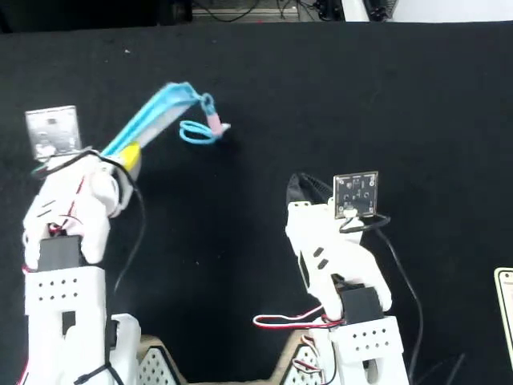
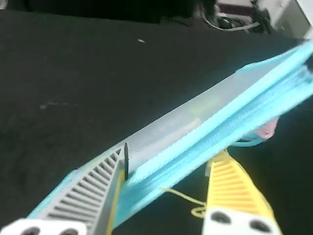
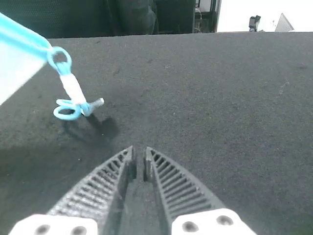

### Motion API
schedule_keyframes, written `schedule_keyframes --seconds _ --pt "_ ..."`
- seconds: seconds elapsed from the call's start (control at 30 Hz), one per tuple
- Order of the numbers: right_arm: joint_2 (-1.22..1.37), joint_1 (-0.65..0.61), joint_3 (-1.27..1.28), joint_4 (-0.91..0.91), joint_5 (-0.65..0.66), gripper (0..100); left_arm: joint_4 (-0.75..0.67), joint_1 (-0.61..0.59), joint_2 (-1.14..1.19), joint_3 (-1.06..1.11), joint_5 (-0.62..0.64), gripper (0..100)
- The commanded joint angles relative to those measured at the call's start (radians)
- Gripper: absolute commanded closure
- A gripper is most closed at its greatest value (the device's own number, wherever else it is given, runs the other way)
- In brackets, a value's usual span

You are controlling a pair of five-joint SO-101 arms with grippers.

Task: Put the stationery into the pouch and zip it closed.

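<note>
A light blue zip pouch (image 1: pixel 156 116) with a translucent side is held up off the black table at the left rear. My left gripper (image 1: pixel 128 156) is part open around its near end, with the pouch (image 2: pixel 205 132) pinched between the grey finger and the yellow finger. A blue strap (image 1: pixel 196 131) with a pink tab hangs from the pouch's far end and dangles above the table; it also appears as the strap (image 3: pixel 71 100) ahead of my right arm. My right gripper (image 3: pixel 138 164) is shut and empty, low over the table near the middle (image 1: pixel 300 188).
The black table (image 1: pixel 361 104) stretches wide and bare to the right and rear. A pale object (image 1: pixel 505 301) sits at the right edge. Cables and equipment lie beyond the table's far edge.
</note>
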Motion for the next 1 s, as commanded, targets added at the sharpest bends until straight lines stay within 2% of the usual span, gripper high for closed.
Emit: schedule_keyframes --seconds 0.0,0.2,0.37,0.53,0.8,0.97 --pt "-0.018 -0.011 -0.012 -0.023 0.002 96.9 -0.005 -0.113 -0.009 -0.108 0.014 74" --pt "-0.018 -0.011 -0.012 -0.023 0.002 96.9 0.038 -0.117 -0.008 -0.143 0.008 74" --pt "-0.018 -0.011 -0.012 -0.023 0.002 96.9 0.061 0.025 0.003 -0.131 0.006 74" --pt "-0.018 -0.011 -0.012 -0.023 0.002 96.9 0.066 0.168 -0.008 -0.105 -0.087 74" --pt "-0.018 -0.011 -0.012 -0.023 0.002 96.9 0.058 0.099 0.003 -0.097 -0.100 74" --pt "-0.018 -0.011 -0.012 -0.023 0.002 96.9 0.057 0.096 0.003 -0.068 -0.100 74"
